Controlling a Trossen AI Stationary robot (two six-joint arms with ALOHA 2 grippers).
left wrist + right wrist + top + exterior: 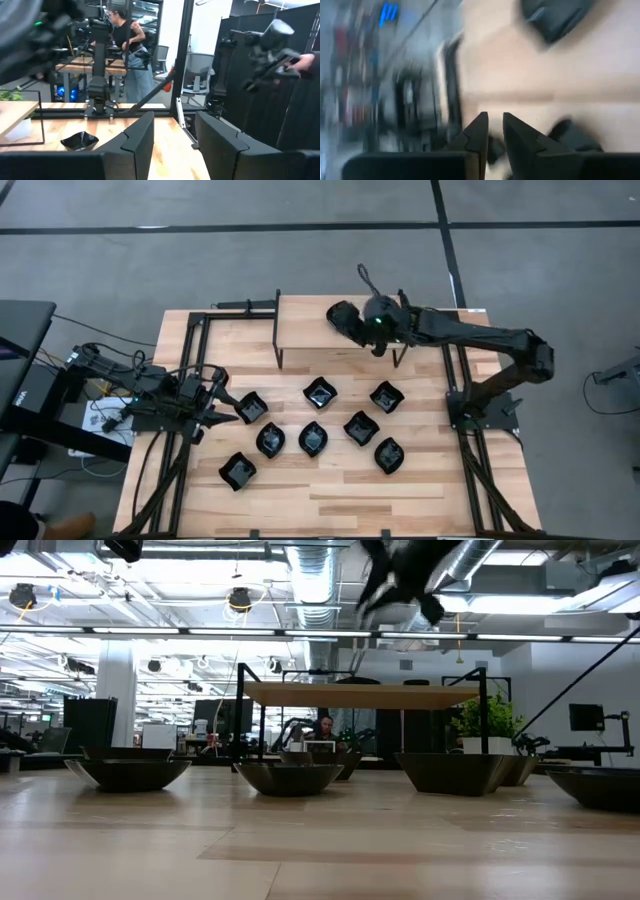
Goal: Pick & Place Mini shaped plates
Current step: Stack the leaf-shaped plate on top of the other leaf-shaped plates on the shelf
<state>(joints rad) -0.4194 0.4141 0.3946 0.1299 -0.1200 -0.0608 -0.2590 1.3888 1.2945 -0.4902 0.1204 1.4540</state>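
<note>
Several glossy black mini shaped plates [320, 391] rest on their bases on the wooden table [330, 500], in a loose cluster at its middle. A low wooden shelf [300, 315] stands at the far edge. My right gripper [494, 119] hovers above the shelf, its fingers a narrow gap apart with nothing between the tips. A dark plate-like shape [341, 316] shows on the shelf just beside it, blurred. My left gripper [175, 122] waits open at the table's left side, level, high above the table and well clear of the plates.
The shelf's black legs [241, 715] stand on the far half of the table. A black frame [190, 380] runs along both sides. A small green plant [487, 720] stands at the right end of the shelf. A person [125, 45] is in the room beyond the table.
</note>
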